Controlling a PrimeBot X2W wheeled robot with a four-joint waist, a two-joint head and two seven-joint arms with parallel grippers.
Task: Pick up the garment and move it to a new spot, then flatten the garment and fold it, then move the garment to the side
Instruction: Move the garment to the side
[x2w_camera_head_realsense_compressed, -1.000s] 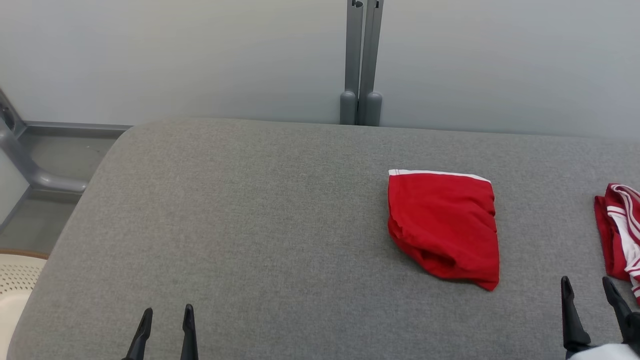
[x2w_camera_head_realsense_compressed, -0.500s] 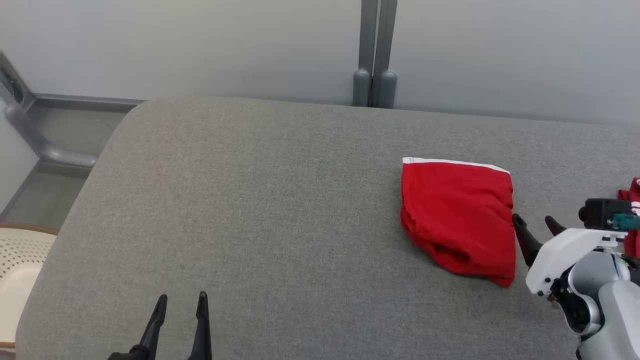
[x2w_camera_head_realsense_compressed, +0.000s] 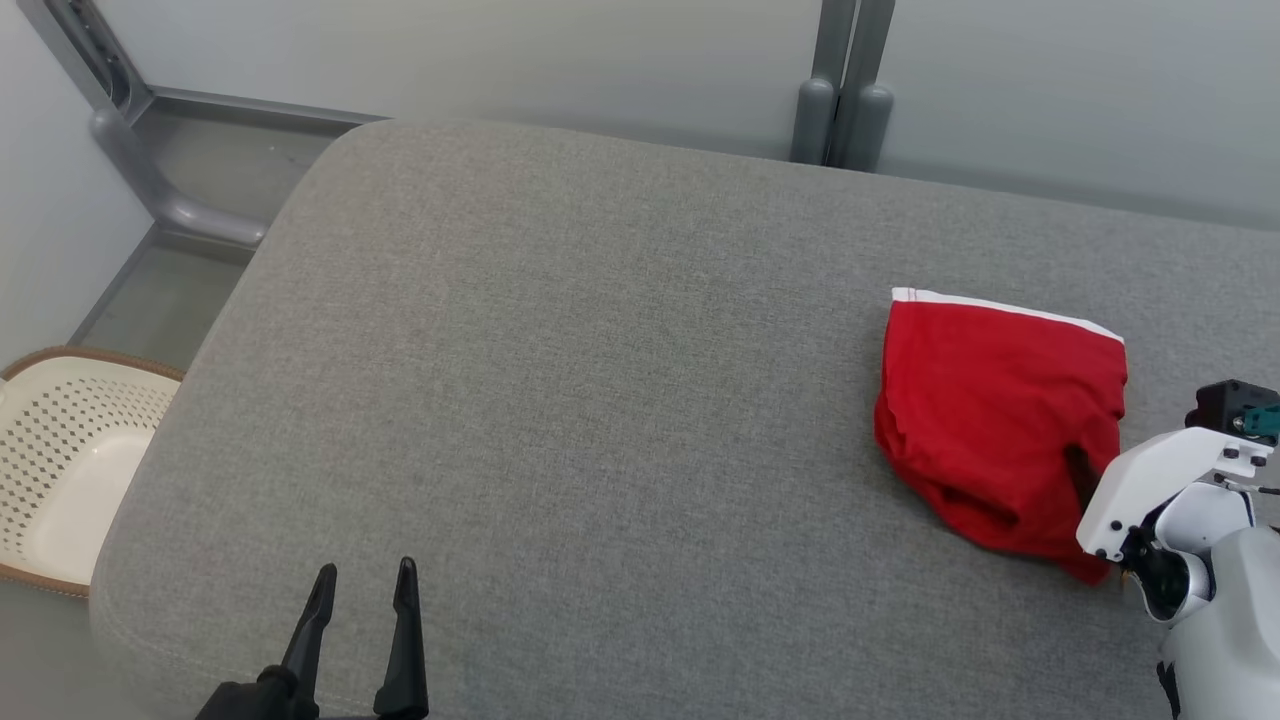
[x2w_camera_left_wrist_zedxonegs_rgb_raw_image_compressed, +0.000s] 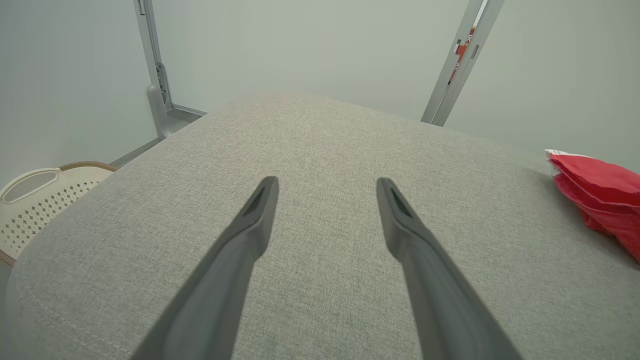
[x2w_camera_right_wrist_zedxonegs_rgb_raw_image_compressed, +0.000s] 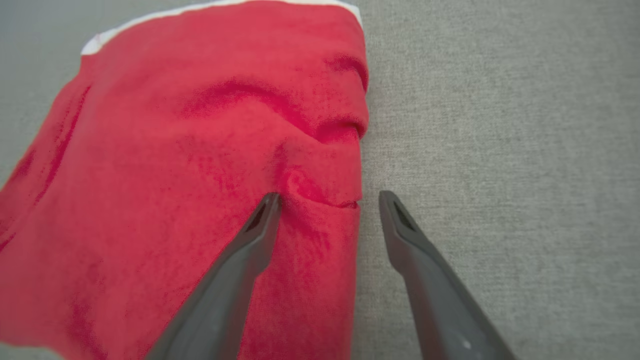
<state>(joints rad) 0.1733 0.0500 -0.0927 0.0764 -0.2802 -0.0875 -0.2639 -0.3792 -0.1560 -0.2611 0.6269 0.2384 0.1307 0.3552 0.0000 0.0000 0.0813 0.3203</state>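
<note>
The garment (x2w_camera_head_realsense_compressed: 990, 420) is red with a white band along its far edge and lies folded and a little rumpled on the grey padded table (x2w_camera_head_realsense_compressed: 550, 350). My right gripper (x2w_camera_head_realsense_compressed: 1095, 468) hangs over its right edge, open. In the right wrist view the garment's (x2w_camera_right_wrist_zedxonegs_rgb_raw_image_compressed: 200, 150) folded edge runs between the fingers of the right gripper (x2w_camera_right_wrist_zedxonegs_rgb_raw_image_compressed: 327, 200), one over red cloth, the other over bare table. My left gripper (x2w_camera_head_realsense_compressed: 365, 572) stands open near the table's front left with nothing in it (x2w_camera_left_wrist_zedxonegs_rgb_raw_image_compressed: 327, 182). In the left wrist view the garment (x2w_camera_left_wrist_zedxonegs_rgb_raw_image_compressed: 600, 190) shows far off to the right.
A cream perforated basket (x2w_camera_head_realsense_compressed: 70, 460) stands on the floor past the table's left edge, also in the left wrist view (x2w_camera_left_wrist_zedxonegs_rgb_raw_image_compressed: 40, 195). Grey posts (x2w_camera_head_realsense_compressed: 840, 90) rise against the pale wall behind the table. The table's front left corner is rounded.
The head camera has swung, shifting the whole picture. My right arm has come up from the lower right and reached over the garment's right edge. The left gripper has stayed put.
</note>
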